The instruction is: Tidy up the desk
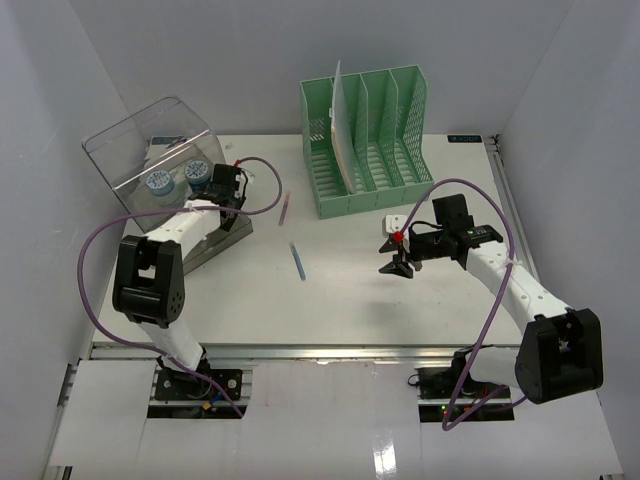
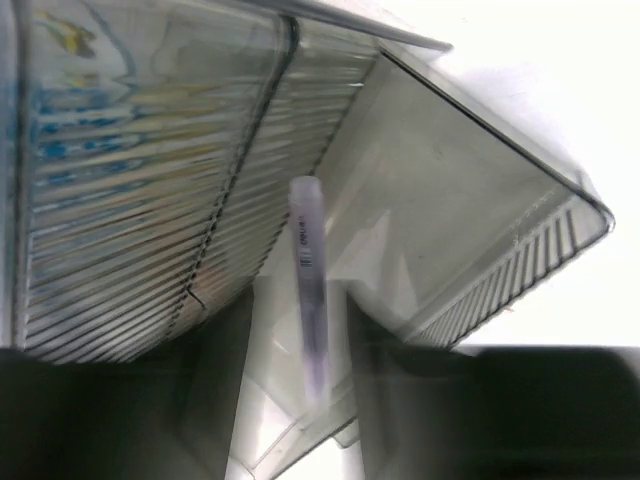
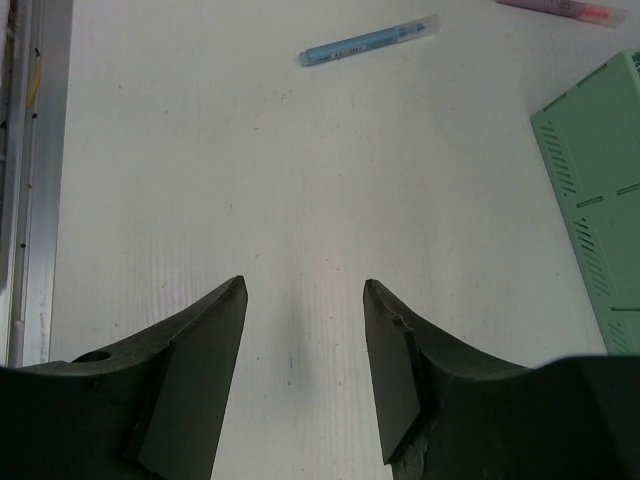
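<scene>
The desk (image 1: 350, 300) is a white tabletop with a blue pen (image 1: 297, 260) and a pink pen (image 1: 285, 207) lying loose near its middle. My left gripper (image 1: 228, 195) is at the mouth of the clear plastic box (image 1: 150, 145). In the left wrist view a purple pen (image 2: 306, 270) stands blurred between the parted fingers (image 2: 215, 380), with a gap on each side, over the box floor (image 2: 450, 220). My right gripper (image 1: 397, 268) hovers open over bare desk (image 3: 300, 180), empty, with the blue pen (image 3: 368, 41) ahead of it.
A green file rack (image 1: 365, 140) stands at the back centre, with a white sheet in its left slot. Two blue-and-white rolls (image 1: 175, 180) sit inside the clear box. A small white item with a red spot (image 1: 396, 228) is part of the right gripper. Grey walls enclose the desk.
</scene>
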`<state>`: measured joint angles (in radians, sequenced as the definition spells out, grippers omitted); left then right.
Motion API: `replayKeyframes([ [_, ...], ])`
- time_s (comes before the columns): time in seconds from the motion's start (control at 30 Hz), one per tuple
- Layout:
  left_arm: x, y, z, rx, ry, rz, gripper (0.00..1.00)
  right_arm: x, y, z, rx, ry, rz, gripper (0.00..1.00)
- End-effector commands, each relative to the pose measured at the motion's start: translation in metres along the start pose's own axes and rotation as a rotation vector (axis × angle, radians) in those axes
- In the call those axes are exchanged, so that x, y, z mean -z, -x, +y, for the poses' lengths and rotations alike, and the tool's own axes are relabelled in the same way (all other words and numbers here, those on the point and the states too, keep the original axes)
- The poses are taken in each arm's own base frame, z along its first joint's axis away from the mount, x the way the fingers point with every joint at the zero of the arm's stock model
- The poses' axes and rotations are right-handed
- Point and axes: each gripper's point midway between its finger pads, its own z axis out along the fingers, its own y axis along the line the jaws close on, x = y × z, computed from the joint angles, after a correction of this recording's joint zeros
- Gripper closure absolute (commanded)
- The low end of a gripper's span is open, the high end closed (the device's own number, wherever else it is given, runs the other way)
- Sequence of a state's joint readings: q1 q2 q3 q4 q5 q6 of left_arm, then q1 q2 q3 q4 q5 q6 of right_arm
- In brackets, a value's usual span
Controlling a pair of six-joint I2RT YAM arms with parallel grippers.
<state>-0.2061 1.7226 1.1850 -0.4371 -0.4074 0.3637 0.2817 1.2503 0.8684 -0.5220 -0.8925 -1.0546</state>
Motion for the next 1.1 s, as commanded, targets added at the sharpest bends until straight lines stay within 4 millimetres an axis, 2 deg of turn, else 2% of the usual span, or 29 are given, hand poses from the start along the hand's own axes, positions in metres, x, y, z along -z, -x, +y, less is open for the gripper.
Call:
replayKeyframes([
  [0.0,0.008,0.008,0.012,0.055,0.043,-0.058,0.27,-0.001,0.001,0.003,-0.006,0.015,-0.019,0.43],
  [0.1,0.025,0.020,0.009,0.119,-0.014,-0.125,0.09,-0.001,0.003,0.005,-0.013,0.023,-0.027,0.43],
  [0.17,0.047,0.033,0.002,0.179,-0.091,-0.197,0.03,-0.003,0.008,0.005,-0.032,0.023,-0.028,0.42],
  [0.23,0.068,0.035,-0.011,0.227,-0.177,-0.253,0.02,-0.008,0.019,0.008,-0.033,0.040,-0.032,0.39],
  [0.3,0.097,0.039,-0.023,0.290,-0.276,-0.335,0.02,-0.023,0.026,0.017,-0.040,0.080,-0.007,0.35],
  [0.37,0.119,0.032,-0.043,0.350,-0.393,-0.395,0.02,-0.044,0.024,0.021,-0.033,0.097,0.082,0.32],
  [0.47,0.156,0.027,-0.051,0.437,-0.482,-0.522,0.02,-0.086,0.033,0.047,-0.055,0.213,0.200,0.32],
  [0.57,0.190,0.020,-0.047,0.506,-0.508,-0.662,0.02,-0.125,0.041,0.045,-0.122,0.249,0.274,0.32],
  [0.6,0.205,0.019,-0.040,0.517,-0.494,-0.726,0.02,-0.140,0.045,0.037,-0.184,0.230,0.297,0.32],
  [0.67,0.206,0.004,-0.040,0.522,-0.465,-0.757,0.02,-0.163,0.051,0.031,-0.255,0.198,0.327,0.30],
  [0.73,0.217,-0.004,-0.029,0.543,-0.408,-0.823,0.02,-0.185,0.048,0.020,-0.392,0.119,0.372,0.23],
  [0.77,0.214,-0.009,-0.025,0.562,-0.376,-0.824,0.02,-0.195,0.052,0.011,-0.452,0.058,0.371,0.18],
  [0.87,0.234,-0.015,-0.003,0.619,-0.287,-0.918,0.02,-0.219,0.062,-0.006,-0.565,-0.079,0.351,0.15],
  [0.97,0.243,-0.019,0.013,0.648,-0.214,-0.962,0.02,-0.233,0.048,-0.018,-0.656,-0.232,0.403,0.14],
  [1.07,0.249,-0.022,0.020,0.656,-0.185,-0.984,0.02,-0.240,0.021,-0.029,-0.638,-0.359,0.480,0.16],
])
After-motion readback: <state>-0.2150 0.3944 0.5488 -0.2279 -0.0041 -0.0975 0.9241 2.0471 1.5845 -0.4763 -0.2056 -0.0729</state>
